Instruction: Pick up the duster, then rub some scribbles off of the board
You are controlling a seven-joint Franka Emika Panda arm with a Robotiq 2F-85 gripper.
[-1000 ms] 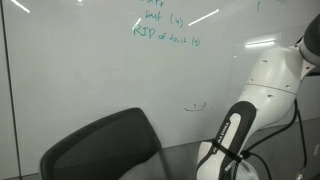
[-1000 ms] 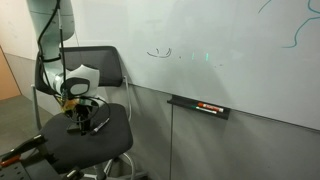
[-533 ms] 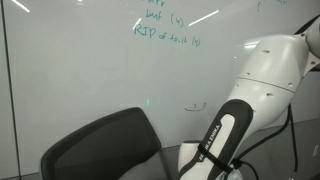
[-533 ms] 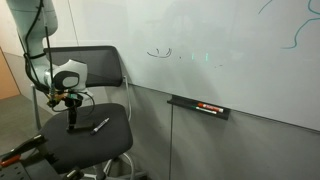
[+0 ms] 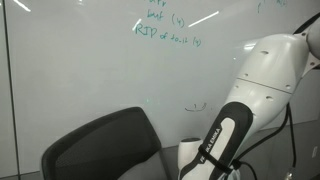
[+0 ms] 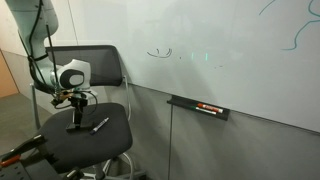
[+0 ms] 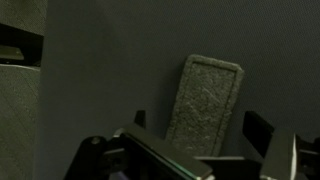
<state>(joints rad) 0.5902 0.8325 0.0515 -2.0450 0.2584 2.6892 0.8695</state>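
Since a second ago I have mainly turned my hand and am still moving slowly, so my gripper (image 7: 199,124) hangs with fingers (image 7: 258,130) apart astride the duster (image 7: 205,95), mid-frame on the chair seat (image 6: 112,138) (nothing pinched yet), ready, I judge, to close, with the scribbles (image 6: 158,51) on the board (image 6: 225,30) unrubbed.

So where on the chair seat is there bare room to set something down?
The chair seat is bare along its front edge, in front of the marker. Its middle is crowded: the gripper hangs by the duster, beside the marker.
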